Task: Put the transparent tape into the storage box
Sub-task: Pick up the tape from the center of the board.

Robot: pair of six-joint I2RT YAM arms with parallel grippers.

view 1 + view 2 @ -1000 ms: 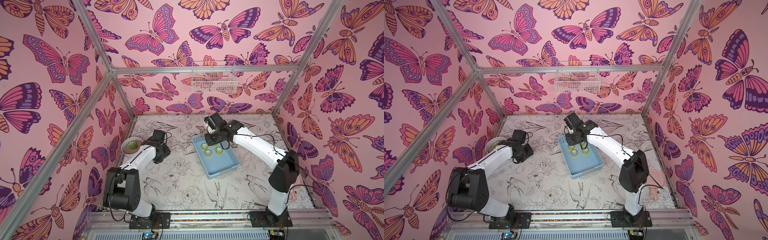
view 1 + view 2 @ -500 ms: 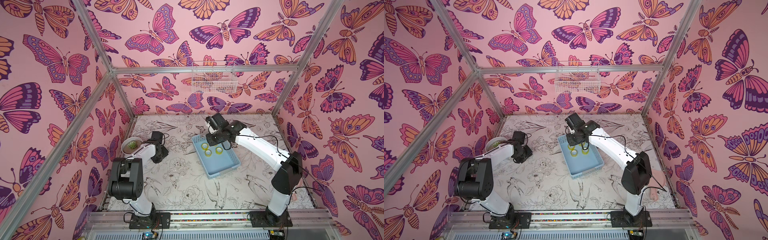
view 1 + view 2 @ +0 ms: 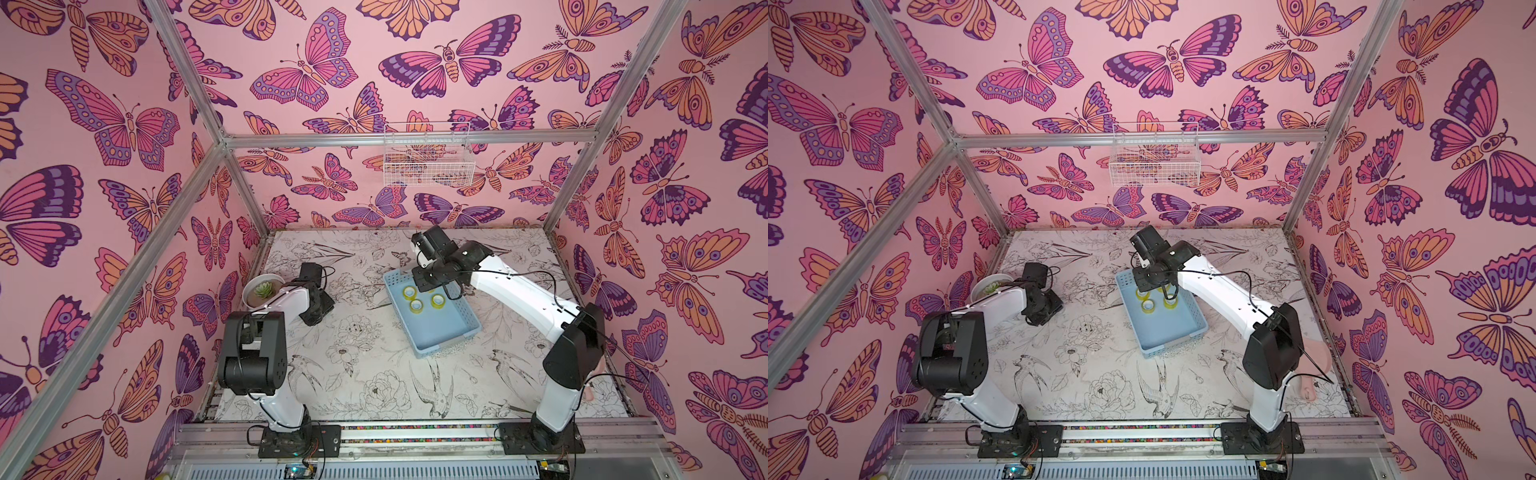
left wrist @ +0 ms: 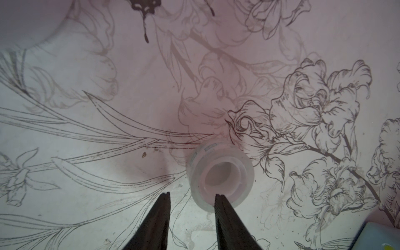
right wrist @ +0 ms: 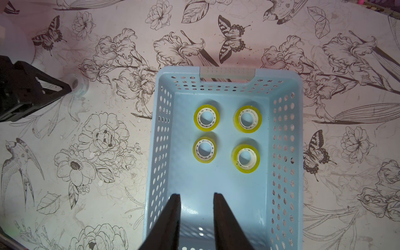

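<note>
Four yellowish tape rolls [image 5: 206,118] are laid flat in two neat pairs at one end of the storage box [image 5: 160,140], so the rest of its floor is kept bare for whatever is added next. In both top views the box is seen a little right of the frame's centre, set at a slant on the tabletop [image 3: 365,374].

One roll is left outside. The transparent tape [image 4: 220,179], a frosted clear roll, is stood on its flat face on the tabletop, clear of the box (in the top views it is hidden beneath the left wrist, left of centre).

The left hand [image 4: 192,194] is held low over this roll with its fingers parted by a moderate gap and nothing pinched. One fingertip is placed at the near edge of the core and the other outside the roll's wall. That wall is presumably meant to be caught between them. Whether the roll is touched yet cannot be told.

The right hand [image 5: 197,194] is held above the bare end of the box, its fingers likewise apart and empty. It is probably kept there out of the way.

The grasp of the last roll is judged to be the step in hand. So light a roll could be nudged aside if one finger is landed first.
</note>
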